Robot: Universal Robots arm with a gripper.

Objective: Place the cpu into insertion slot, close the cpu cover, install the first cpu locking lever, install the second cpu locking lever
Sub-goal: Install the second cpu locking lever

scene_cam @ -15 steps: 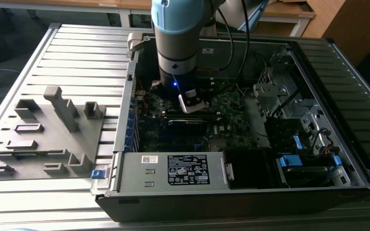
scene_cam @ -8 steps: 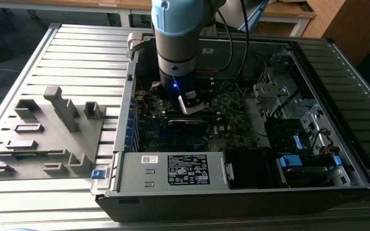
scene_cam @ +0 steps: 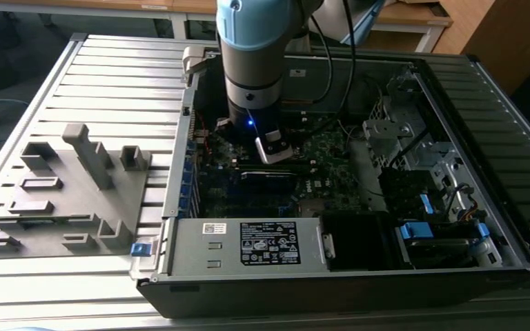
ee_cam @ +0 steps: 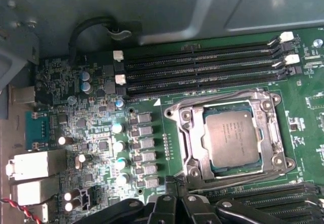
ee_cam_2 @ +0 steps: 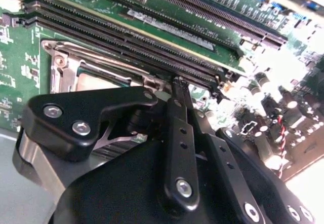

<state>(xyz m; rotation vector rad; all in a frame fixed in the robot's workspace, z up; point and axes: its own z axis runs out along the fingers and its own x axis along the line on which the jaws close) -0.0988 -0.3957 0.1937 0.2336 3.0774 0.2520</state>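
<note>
Black gripper [ee_cam_2: 178, 89] linkage fills the foreground in both wrist views, its jaws drawn together to a narrow tip with nothing held. Just beyond that tip, the cpu [ee_cam: 233, 139] already sits in the insertion slot [ee_cam: 200, 148] beside the memory slots [ee_cam: 202, 67], and the cpu cover [ee_cam: 228, 102] looks down around it. I judge a locking lever is beside the tip, calling for a careful sideways press.

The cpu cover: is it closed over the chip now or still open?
Closed. In the first wrist view the cpu cover lies flat as a silver frame around the cpu, whose grey top shows through the cut-out.
</note>
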